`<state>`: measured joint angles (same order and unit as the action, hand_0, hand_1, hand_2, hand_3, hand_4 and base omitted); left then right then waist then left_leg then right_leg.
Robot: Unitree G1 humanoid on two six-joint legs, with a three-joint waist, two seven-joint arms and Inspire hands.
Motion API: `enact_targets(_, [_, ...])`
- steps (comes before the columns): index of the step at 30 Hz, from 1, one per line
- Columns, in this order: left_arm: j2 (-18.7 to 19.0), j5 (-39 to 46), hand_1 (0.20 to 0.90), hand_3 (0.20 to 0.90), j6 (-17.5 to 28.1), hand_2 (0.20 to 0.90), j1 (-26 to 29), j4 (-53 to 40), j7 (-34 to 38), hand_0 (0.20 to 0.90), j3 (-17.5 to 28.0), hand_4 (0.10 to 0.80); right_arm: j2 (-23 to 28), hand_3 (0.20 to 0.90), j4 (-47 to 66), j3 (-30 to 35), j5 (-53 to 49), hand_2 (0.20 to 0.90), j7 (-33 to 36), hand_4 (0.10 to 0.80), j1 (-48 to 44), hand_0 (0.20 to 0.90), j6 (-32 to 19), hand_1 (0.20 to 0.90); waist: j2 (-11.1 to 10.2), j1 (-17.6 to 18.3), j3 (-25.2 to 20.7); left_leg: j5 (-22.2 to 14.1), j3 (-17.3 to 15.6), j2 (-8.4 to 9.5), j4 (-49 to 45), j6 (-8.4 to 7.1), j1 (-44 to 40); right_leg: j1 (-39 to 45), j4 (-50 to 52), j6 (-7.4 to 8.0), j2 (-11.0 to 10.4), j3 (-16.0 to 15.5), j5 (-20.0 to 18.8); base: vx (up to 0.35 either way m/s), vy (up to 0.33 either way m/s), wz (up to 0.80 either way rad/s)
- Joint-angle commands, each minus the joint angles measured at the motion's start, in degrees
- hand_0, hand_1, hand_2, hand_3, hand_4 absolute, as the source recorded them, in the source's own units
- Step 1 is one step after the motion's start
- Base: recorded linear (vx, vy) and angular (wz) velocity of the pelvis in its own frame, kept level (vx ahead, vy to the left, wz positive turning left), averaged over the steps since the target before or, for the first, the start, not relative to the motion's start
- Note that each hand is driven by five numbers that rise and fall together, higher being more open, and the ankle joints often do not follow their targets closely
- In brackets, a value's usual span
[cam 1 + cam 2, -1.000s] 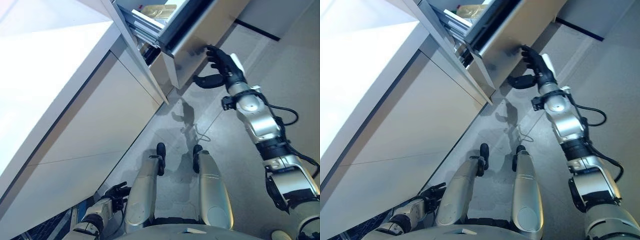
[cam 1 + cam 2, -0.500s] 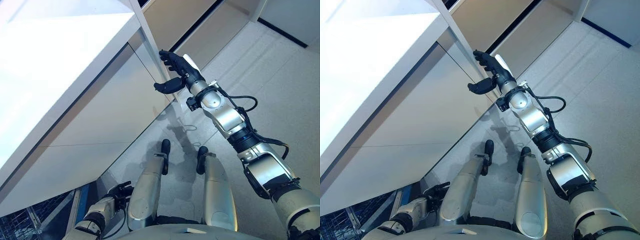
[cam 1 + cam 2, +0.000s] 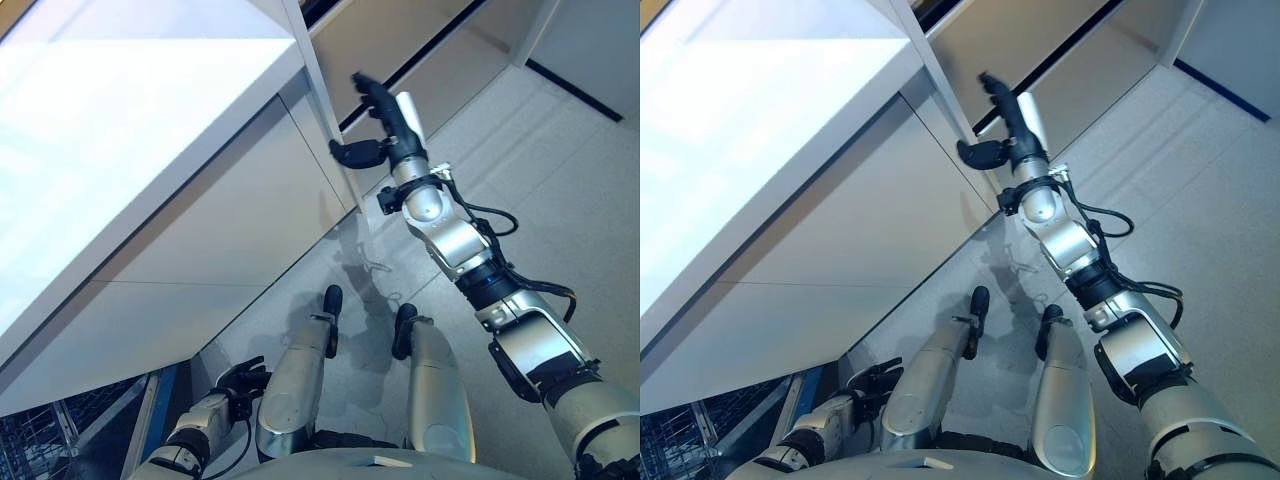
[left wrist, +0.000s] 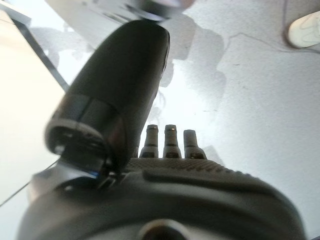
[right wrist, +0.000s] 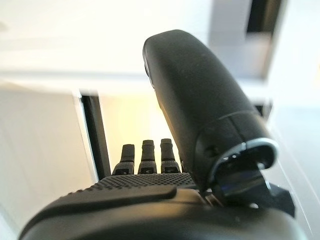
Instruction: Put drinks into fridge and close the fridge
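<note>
The right robot hand (image 3: 385, 125), fingers straight and holding nothing, sits by the fridge door (image 3: 400, 40) at upper centre (no drinks visible). Withdraw it, the door is already shut. The left robot hand (image 3: 235, 382) hangs relaxed, empty, lower left.

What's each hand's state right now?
Left hand: open, empty, low by the robot's side.
Right hand: open, empty, raised near the fridge front.

Head stereo pair looking down, sharing cabinet front (image 3: 230, 220) and floor (image 3: 560, 150), wrist cameras close along each hand
</note>
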<state>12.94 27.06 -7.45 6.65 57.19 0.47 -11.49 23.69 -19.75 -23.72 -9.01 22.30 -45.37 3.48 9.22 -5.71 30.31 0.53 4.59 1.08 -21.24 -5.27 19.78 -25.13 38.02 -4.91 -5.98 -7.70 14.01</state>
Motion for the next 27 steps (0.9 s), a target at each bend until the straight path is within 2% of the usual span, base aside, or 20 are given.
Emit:
enact_targets(1, [1.84, -0.19, 0.900, 0.900, 0.36, 0.900, -4.88, -3.10, 3.08, 0.900, 1.19, 0.800, 1.00, 0.900, 8.42, 5.72, -0.71, 0.900, 3.70, 0.800, 2.85, 0.900, -8.78, 0.900, -2.96, 2.27, -3.62, -4.58, -5.26, 4.21, -1.09, 7.51, -3.99, 7.32, -12.82, 1.49, 1.88, 0.65, -7.42, 0.063, -0.099, 0.02])
enact_targets(2, [2.11, 0.44, 0.900, 0.900, 0.27, 0.900, -5.07, -3.41, 4.19, 0.900, 1.73, 0.800, 0.67, 0.900, 8.63, 7.18, -0.47, 0.900, 5.16, 0.800, 8.45, 0.900, -8.26, 0.900, -4.19, 2.97, -4.62, -4.54, -5.12, 3.88, 0.13, 7.44, -4.94, 8.73, -14.97, 1.99, 1.96, 0.64, -8.40, 0.062, -0.101, 0.02])
enact_targets(4, [2.10, -0.13, 0.900, 0.900, 0.16, 0.900, -5.86, -3.82, 4.94, 0.900, 2.76, 0.800, 0.79, 0.900, 8.37, 9.70, -1.17, 0.900, 2.67, 0.800, 16.85, 0.900, -12.42, 0.900, -5.36, 3.74, -5.68, -4.70, -5.28, 3.40, 2.00, 7.46, -7.01, 10.75, -16.89, 2.47, 2.21, 0.75, -8.61, 0.091, -0.090, -0.02])
enact_targets(6, [1.61, -1.13, 0.900, 0.900, 0.36, 0.900, -8.06, -4.96, 5.52, 0.900, 4.30, 0.800, 0.37, 0.900, 7.18, 13.23, -1.70, 0.900, -2.06, 0.800, 31.55, 0.900, -15.57, 0.900, -7.12, 5.44, -8.86, -3.92, -5.85, 2.75, 6.09, 7.35, -10.60, 14.61, -21.70, 3.54, 2.80, 0.84, -10.07, 0.118, -0.086, -0.08])
enact_targets(7, [1.57, -1.18, 0.900, 0.900, 0.38, 0.900, -8.27, -5.05, 5.56, 0.900, 4.35, 0.800, 0.30, 0.900, 6.98, 13.40, -1.56, 0.900, -2.40, 0.800, 32.50, 0.900, -15.47, 0.900, -7.22, 5.55, -9.12, -3.85, -5.89, 2.70, 6.55, 7.35, -11.02, 15.07, -22.22, 3.62, 2.86, 0.82, -10.21, 0.107, -0.082, -0.20])
enact_targets(8, [1.48, -1.96, 0.900, 0.900, 0.16, 0.900, -9.33, -5.51, 5.43, 0.900, 5.13, 0.800, -0.62, 0.900, 4.92, 14.35, -0.89, 0.900, -5.58, 0.800, 38.14, 0.900, -14.32, 0.900, -7.93, 6.35, -10.77, -3.86, -6.07, 2.42, 8.64, 7.22, -13.48, 17.72, -24.68, 4.13, 3.24, 0.88, -10.53, 0.063, -0.062, -0.24])
enact_targets(10, [1.54, -2.66, 0.900, 0.900, -0.10, 0.900, -9.74, -5.41, 4.97, 0.900, 5.51, 0.800, -1.05, 0.900, 2.18, 14.96, -1.93, 0.900, -7.39, 0.800, 40.91, 0.900, -12.05, 0.900, -8.40, 6.88, -12.21, -3.49, -6.19, 2.24, 10.41, 7.07, -14.87, 19.34, -26.76, 4.46, 3.48, 0.84, -11.12, 0.056, -0.063, -0.22])
enact_targets(11, [1.74, -1.89, 0.900, 0.900, -0.79, 0.900, -10.19, -4.54, 4.96, 0.900, 5.71, 0.800, -1.50, 0.900, -2.46, 15.45, -3.98, 0.900, -9.50, 0.800, 43.79, 0.900, -9.40, 0.900, -8.89, 7.35, -13.69, -3.23, -6.26, 2.07, 12.37, 6.90, -16.73, 21.41, -29.02, 4.94, 3.82, 0.95, -11.76, 0.047, -0.064, -0.15])
enact_targets(13, [1.90, -1.61, 0.900, 0.900, -0.85, 0.900, -11.18, -2.26, 3.92, 0.900, 6.69, 0.800, -2.18, 0.900, -10.66, 15.61, -4.75, 0.900, -11.54, 0.800, 47.37, 0.900, -8.26, 0.900, -9.47, 7.58, -15.82, -2.74, -6.55, 1.86, 15.11, 6.61, -19.04, 23.83, -32.19, 5.62, 4.12, 0.79, -12.96, 0.034, -0.071, -0.08])
enact_targets(16, [1.75, -2.19, 0.900, 0.900, 0.57, 0.900, -11.27, 0.25, 3.09, 0.900, 6.97, 0.800, -3.28, 0.900, -19.46, 15.95, -7.57, 0.900, -12.40, 0.800, 48.03, 0.900, -6.45, 0.900, -9.81, 7.24, -17.35, -2.08, -6.80, 1.63, 17.55, 6.48, -20.84, 25.86, -34.94, 6.06, 4.40, 0.55, -14.23, 0.002, -0.053, -0.03])
enact_targets(17, [1.73, -2.46, 0.900, 0.900, 2.40, 0.900, -11.22, 2.64, 2.11, 0.900, 6.65, 0.800, -4.40, 0.900, -26.42, 15.76, -5.82, 0.900, -17.30, 0.800, 48.20, 0.900, -5.87, 0.900, -9.99, 6.99, -18.35, -1.83, -6.45, 1.59, 18.90, 6.42, -22.08, 27.00, -35.96, 6.06, 4.73, 0.60, -14.37, -0.018, -0.072, -0.02])
enact_targets(19, [1.74, -2.47, 0.900, 0.900, 3.46, 0.900, -10.82, 4.36, 1.39, 0.900, 6.28, 0.800, -5.39, 0.900, -30.91, 14.87, -4.66, 0.900, -19.86, 0.800, 47.90, 0.900, -4.52, 0.900, -10.12, 6.79, -18.94, -1.65, -6.33, 1.60, 19.62, 6.47, -22.55, 27.49, -36.23, 6.06, 4.89, 0.84, -14.29, -0.028, -0.049, -0.02])
enact_targets(20, [1.45, -3.26, 0.900, 0.900, 4.09, 0.900, -9.99, 6.40, 0.45, 0.900, 6.15, 0.800, -6.79, 0.900, -37.18, 13.76, -2.26, 0.900, -23.97, 0.800, 47.68, 0.900, -2.74, 0.900, -10.19, 6.39, -19.64, -1.13, -6.16, 1.43, 20.80, 6.38, -23.13, 28.22, -36.60, 6.11, 5.15, 0.61, -14.20, -0.036, -0.028, 0.00])
enact_targets(21, [1.44, -3.51, 0.900, 0.900, 4.01, 0.900, -9.90, 6.60, 0.23, 0.900, 6.15, 0.800, -6.90, 0.900, -37.71, 13.67, -1.55, 0.900, -24.90, 0.800, 47.63, 0.900, -1.81, 0.900, -10.20, 6.35, -19.67, -1.09, -6.13, 1.43, 20.89, 6.38, -23.22, 28.32, -36.64, 6.11, 5.18, 0.58, -14.18, -0.045, -0.035, 0.02])
enact_targets(22, [1.40, -4.43, 0.900, 0.900, 4.39, 0.900, -9.45, 7.88, -0.35, 0.900, 5.86, 0.800, -7.39, 0.900, -41.71, 12.73, 0.29, 0.900, -26.66, 0.800, 47.40, 0.900, -2.49, 0.900, -10.26, 6.08, -19.93, -1.03, -6.00, 1.37, 21.06, 6.36, -23.44, 28.70, -36.76, 6.00, 5.25, 0.52, -14.04, -0.028, -0.030, 0.04])
enact_targets(23, [1.21, -5.88, 0.900, 0.900, 5.10, 0.900, -8.87, 9.43, -0.96, 0.900, 5.27, 0.800, -7.85, 0.900, -45.84, 11.67, 2.02, 0.900, -27.88, 0.800, 47.07, 0.900, -0.90, 0.900, -10.44, 5.67, -20.36, -1.04, -5.84, 1.42, 21.09, 6.38, -23.61, 29.12, -37.00, 5.97, 5.26, 0.43, -14.01, -0.028, -0.040, 0.05])
enact_targets(27, [0.39, -8.58, 0.900, 0.900, 6.23, 0.900, -8.24, 12.42, -1.58, 0.900, 4.38, 0.800, -8.91, 0.900, -51.29, 11.71, 0.06, 0.900, -30.26, 0.800, 46.44, 0.900, 3.30, 0.900, -10.84, 4.86, -21.43, -1.70, -5.47, 1.56, 20.62, 6.62, -24.48, 30.33, -36.94, 5.99, 5.16, 0.24, -13.57, -0.005, -0.017, 0.04])
